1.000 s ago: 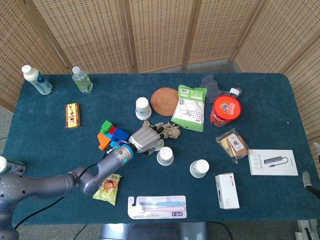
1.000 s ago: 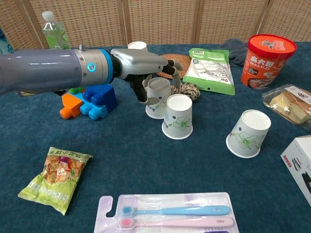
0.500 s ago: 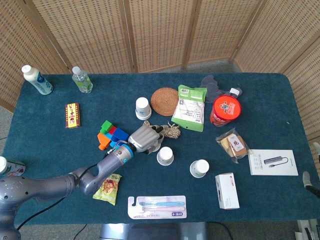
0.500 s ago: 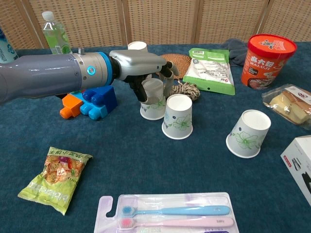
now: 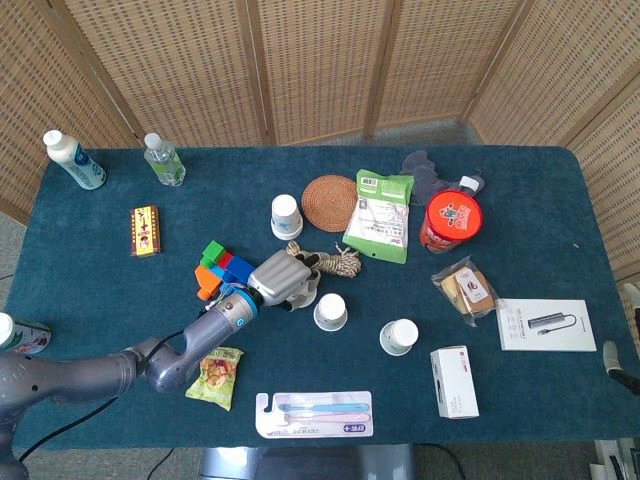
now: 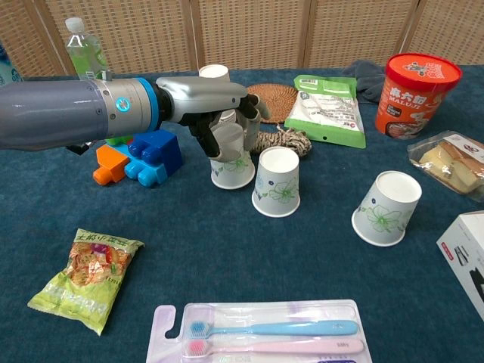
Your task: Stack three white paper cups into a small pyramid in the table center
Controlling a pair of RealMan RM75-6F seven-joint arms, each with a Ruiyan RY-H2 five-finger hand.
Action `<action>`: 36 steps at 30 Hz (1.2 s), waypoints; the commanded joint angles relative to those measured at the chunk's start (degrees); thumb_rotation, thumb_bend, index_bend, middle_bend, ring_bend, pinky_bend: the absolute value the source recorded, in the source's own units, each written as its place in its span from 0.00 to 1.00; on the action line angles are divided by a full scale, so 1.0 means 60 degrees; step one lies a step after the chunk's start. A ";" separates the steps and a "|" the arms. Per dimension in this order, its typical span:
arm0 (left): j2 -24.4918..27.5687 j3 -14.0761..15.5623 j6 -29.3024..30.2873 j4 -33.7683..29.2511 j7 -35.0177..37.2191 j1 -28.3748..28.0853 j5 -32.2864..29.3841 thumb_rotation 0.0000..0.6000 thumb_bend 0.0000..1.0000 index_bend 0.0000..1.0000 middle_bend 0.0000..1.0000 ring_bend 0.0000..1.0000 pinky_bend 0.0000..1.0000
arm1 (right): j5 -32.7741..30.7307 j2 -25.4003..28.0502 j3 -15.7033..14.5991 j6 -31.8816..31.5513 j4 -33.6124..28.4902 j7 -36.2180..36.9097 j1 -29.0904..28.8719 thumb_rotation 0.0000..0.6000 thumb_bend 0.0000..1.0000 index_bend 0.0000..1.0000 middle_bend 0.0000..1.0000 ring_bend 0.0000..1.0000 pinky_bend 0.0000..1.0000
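Beside the blocks (image 6: 140, 155), the left hand (image 6: 215, 113) now grips a paper cup (image 6: 231, 159), dragged leftward; pyramid base still unplaced.

My left hand (image 6: 215, 113) gripped one white, green-flowered paper cup (image 6: 231, 162), upside down on the blue table (image 6: 227, 249). A second cup (image 6: 276, 181) stood inverted just beside it; a third (image 6: 386, 207) stood inverted, well apart.

Toothbrush pack (image 6: 261, 333) (front edge), snack bag (image 6: 85, 277).
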State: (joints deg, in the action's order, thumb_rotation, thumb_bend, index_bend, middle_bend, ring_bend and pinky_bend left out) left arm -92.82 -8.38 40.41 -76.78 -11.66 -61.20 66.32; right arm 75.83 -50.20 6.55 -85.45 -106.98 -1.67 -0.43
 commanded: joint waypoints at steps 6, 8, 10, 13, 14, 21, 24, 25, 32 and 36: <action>0.0356 -0.0096 -0.0007 -0.0533 0.0234 0.0076 0.0091 1.00 0.45 0.48 0.14 0.26 0.61 | -0.0034 0.0003 0.0005 -0.0004 -0.0027 -0.0017 0.0006 1.00 0.51 0.00 0.00 0.00 0.00; 0.0495 -0.0091 -0.0040 -0.0730 0.0229 0.0090 0.0069 1.00 0.45 0.48 0.14 0.26 0.61 | -0.0035 -0.0002 0.0007 -0.0001 -0.0026 -0.0016 0.0002 1.00 0.51 0.00 0.00 0.00 0.00; 0.0626 -0.0070 -0.0102 -0.0937 0.0215 0.0101 0.0015 1.00 0.46 0.48 0.14 0.26 0.61 | -0.0031 -0.0007 0.0005 0.0007 -0.0022 -0.0008 -0.0001 1.00 0.51 0.00 0.00 0.00 0.00; 0.0788 -0.0006 -0.0160 -0.1215 0.0122 0.0113 -0.0043 1.00 0.45 0.48 0.14 0.26 0.61 | -0.0028 -0.0014 0.0006 0.0008 -0.0009 0.0008 -0.0002 1.00 0.51 0.00 0.00 0.00 0.00; 0.0831 0.0028 -0.0173 -0.1293 0.0065 0.0114 -0.0058 1.00 0.45 0.48 0.14 0.26 0.61 | -0.0026 -0.0015 0.0005 0.0007 -0.0005 0.0015 -0.0001 1.00 0.51 0.00 0.00 0.00 0.00; 0.0923 0.0279 -0.0271 -0.1635 -0.0471 0.0060 -0.0308 1.00 0.46 0.48 0.14 0.26 0.61 | -0.0018 -0.0037 -0.0011 0.0016 0.0041 0.0070 0.0011 1.00 0.51 0.00 0.00 0.00 0.00; 0.0850 0.0345 -0.0206 -0.1638 -0.0695 0.0044 -0.0398 1.00 0.45 0.48 0.13 0.26 0.61 | -0.0005 -0.0043 -0.0014 0.0004 0.0060 0.0097 0.0020 1.00 0.51 0.00 0.00 0.00 0.00; 0.0826 0.0353 -0.0177 -0.1637 -0.0741 0.0044 -0.0421 1.00 0.46 0.48 0.13 0.26 0.61 | -0.0006 -0.0042 -0.0015 0.0002 0.0068 0.0103 0.0024 1.00 0.51 0.00 0.00 0.00 0.00; 0.0690 0.0413 -0.0084 -0.1651 -0.0967 0.0029 -0.0548 1.00 0.45 0.47 0.12 0.26 0.60 | 0.0001 -0.0033 -0.0019 -0.0019 0.0101 0.0175 0.0051 1.00 0.51 0.00 0.00 0.00 0.00; 0.0640 0.0410 -0.0037 -0.1663 -0.1035 0.0020 -0.0598 1.00 0.45 0.46 0.12 0.25 0.59 | 0.0020 -0.0035 -0.0030 -0.0036 0.0124 0.0215 0.0071 1.00 0.51 0.00 0.00 0.00 0.00</action>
State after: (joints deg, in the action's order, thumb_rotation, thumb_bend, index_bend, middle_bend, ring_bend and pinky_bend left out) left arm -88.95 -5.92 40.16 -86.74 -17.85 -61.08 62.77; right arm 75.95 -50.42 6.37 -85.66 -106.25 -0.37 -0.01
